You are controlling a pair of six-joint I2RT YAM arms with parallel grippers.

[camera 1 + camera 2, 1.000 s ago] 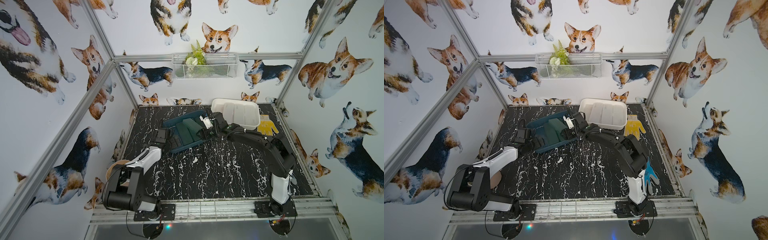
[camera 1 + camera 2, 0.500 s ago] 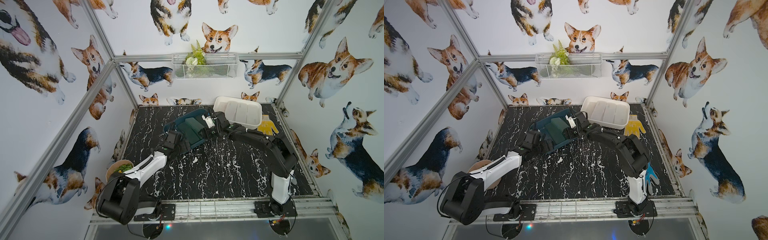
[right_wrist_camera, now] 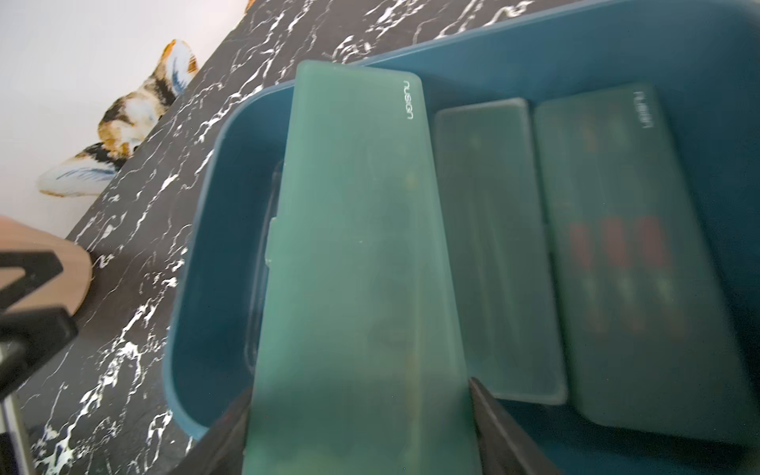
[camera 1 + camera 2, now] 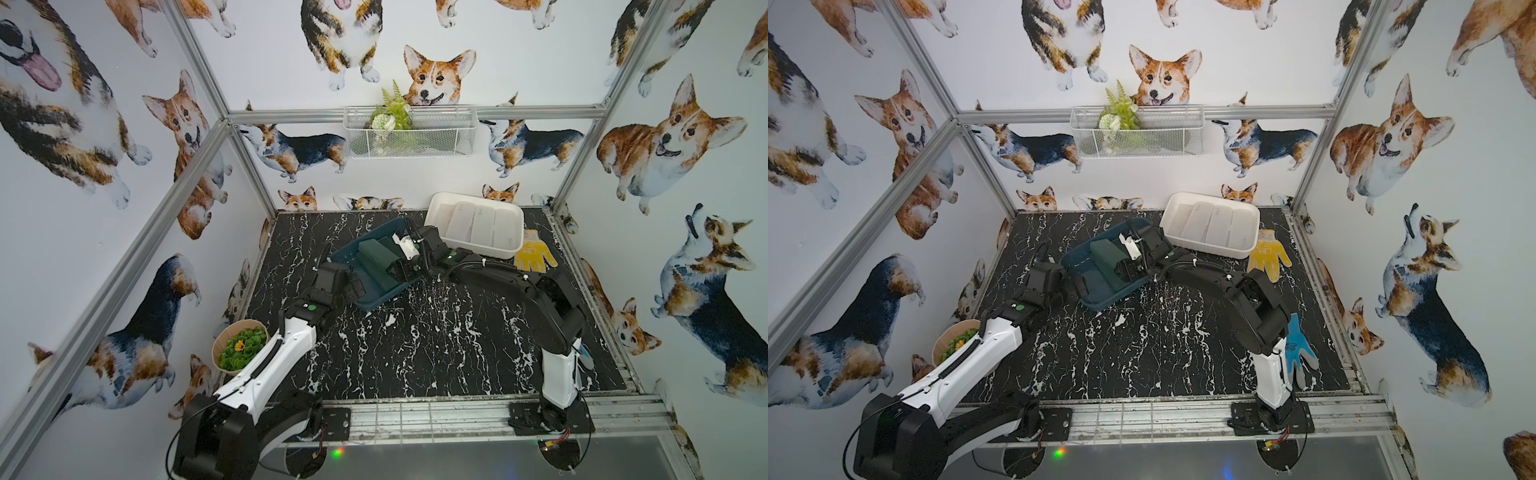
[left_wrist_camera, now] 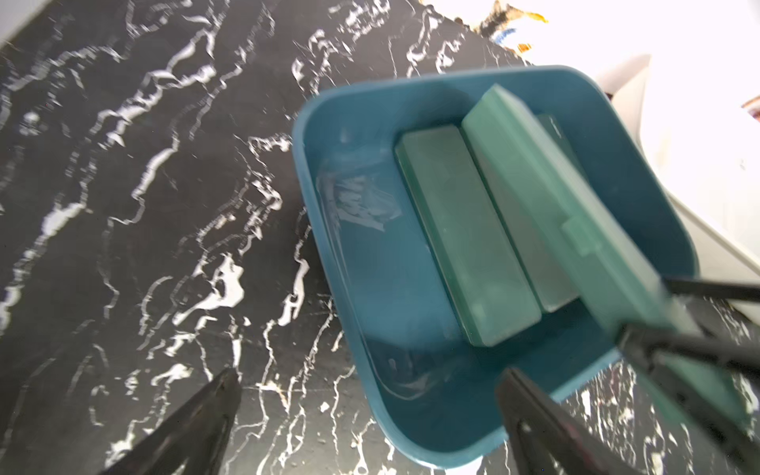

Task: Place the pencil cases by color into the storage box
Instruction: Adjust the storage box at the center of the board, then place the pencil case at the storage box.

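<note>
**Over the blue box: a green case poised above the free floor**

Clock directions are read on the table [image 4: 415, 353] as in the top views, with 12 o'clock at the back wall. The green pencil case in hand [image 3: 357, 246] hangs tilted above the blue storage box [image 4: 376, 303], which stands at about 11 o'clock from the table's centre. The right gripper [image 3: 360, 405] is clamped across the case's width at one short end. The long axis runs away from the jaws toward roughly 10 o'clock, nearly parallel to the two green cases lying flat [image 3: 497, 246] in the box. Those two fill the side toward 2 o'clock. Bare floor shows on the side toward 8 o'clock, and the held case hangs over that part. The coming move, as judged, is a lowering with the axis kept parallel, so that the far end clears the rim and the nearer neighbour. The left gripper [image 5: 366, 411], jaws wide apart and empty, hovers at the box's 8 o'clock corner; only the right arm has the case. At 1 o'clock the white storage box [image 4: 478, 248] holds three white pencil cases [image 4: 478, 222] side by side. A yellow glove [image 4: 533, 253] lies just beside it at 2 o'clock.
</note>
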